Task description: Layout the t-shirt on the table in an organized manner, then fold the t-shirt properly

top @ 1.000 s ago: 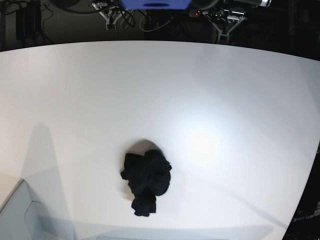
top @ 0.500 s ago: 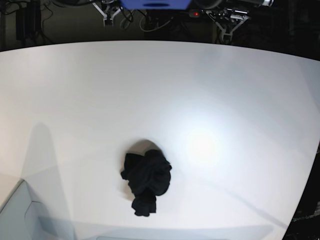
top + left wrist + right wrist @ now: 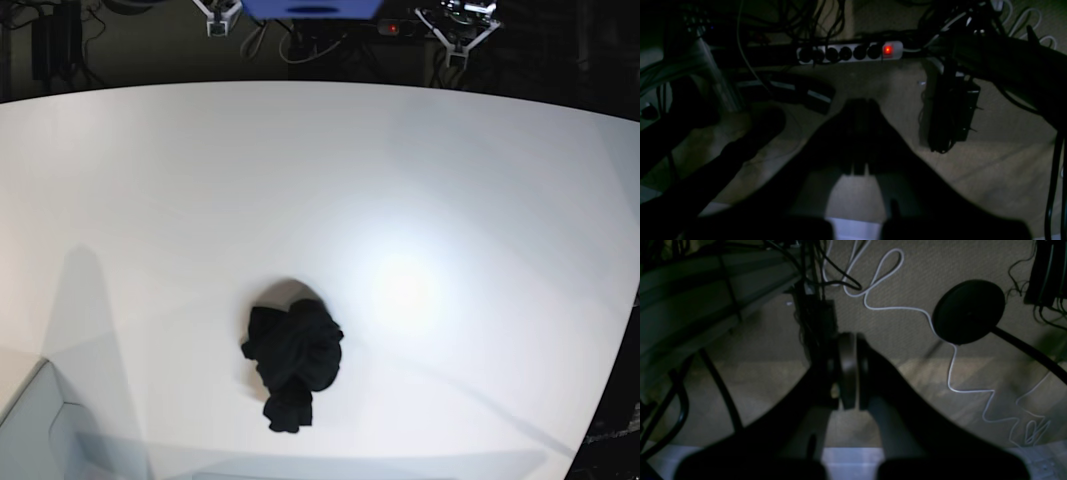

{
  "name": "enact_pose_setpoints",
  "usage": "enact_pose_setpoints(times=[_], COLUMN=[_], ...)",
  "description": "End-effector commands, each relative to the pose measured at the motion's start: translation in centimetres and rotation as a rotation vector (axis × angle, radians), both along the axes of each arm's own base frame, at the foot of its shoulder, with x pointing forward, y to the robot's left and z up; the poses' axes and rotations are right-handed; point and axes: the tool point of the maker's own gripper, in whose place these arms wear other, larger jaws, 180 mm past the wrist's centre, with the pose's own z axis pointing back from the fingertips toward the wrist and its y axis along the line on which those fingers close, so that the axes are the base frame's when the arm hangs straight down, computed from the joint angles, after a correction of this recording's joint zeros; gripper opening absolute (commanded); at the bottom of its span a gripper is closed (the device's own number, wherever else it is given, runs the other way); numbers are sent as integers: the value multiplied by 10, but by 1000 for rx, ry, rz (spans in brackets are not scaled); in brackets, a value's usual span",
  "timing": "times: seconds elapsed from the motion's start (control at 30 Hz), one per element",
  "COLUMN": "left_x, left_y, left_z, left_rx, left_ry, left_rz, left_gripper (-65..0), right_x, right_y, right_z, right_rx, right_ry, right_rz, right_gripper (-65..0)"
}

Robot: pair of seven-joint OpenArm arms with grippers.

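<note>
The t-shirt (image 3: 292,363) lies as a crumpled black heap on the white table (image 3: 420,180), near its front edge and a little left of centre. No print or collar shows in the heap. Both arms hang back beyond the table's far edge, far from the shirt. My right gripper (image 3: 218,24) shows at the top left and my left gripper (image 3: 457,36) at the top right. In the left wrist view my left gripper (image 3: 862,104) is shut over the dim floor, holding nothing. In the right wrist view my right gripper (image 3: 848,337) is also shut and empty.
A pale box-like corner (image 3: 35,425) stands at the front left of the table. Behind the far edge are a blue object (image 3: 310,8) and tangled cables. On the floor lie a power strip (image 3: 850,52), a white cable (image 3: 953,356) and a round black stand base (image 3: 968,311).
In the base view both grippers have drawn back towards the top edge, away from the table. The t-shirt has not moved.
</note>
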Motion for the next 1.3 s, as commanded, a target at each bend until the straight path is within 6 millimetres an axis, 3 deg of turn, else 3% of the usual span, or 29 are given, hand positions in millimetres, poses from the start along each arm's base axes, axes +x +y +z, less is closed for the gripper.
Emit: enact_pose_setpoints(times=[0.0, 0.3, 0.93, 1.07, 1.27], left_x=[-7, -6, -7, -17, -29], left_y=[8, 45, 45, 45, 52], left_z=[2, 10, 10, 10, 24], left_rx=[10, 33, 34, 34, 37], left_ry=[-1, -31, -29, -16, -51], left_rz=[22, 135, 131, 135, 107], left_gripper=[-650, -650, -650, -650, -650], right_x=[-7, -7, -9, -17, -27], right_y=[3, 0, -1, -1, -3], right_z=[2, 18, 17, 18, 38], right_rx=[14, 7, 4, 4, -3], right_ry=[-8, -90, -88, -77, -154], right_rz=[-5, -2, -6, -6, -2], right_gripper=[-650, -650, -650, -650, -650])
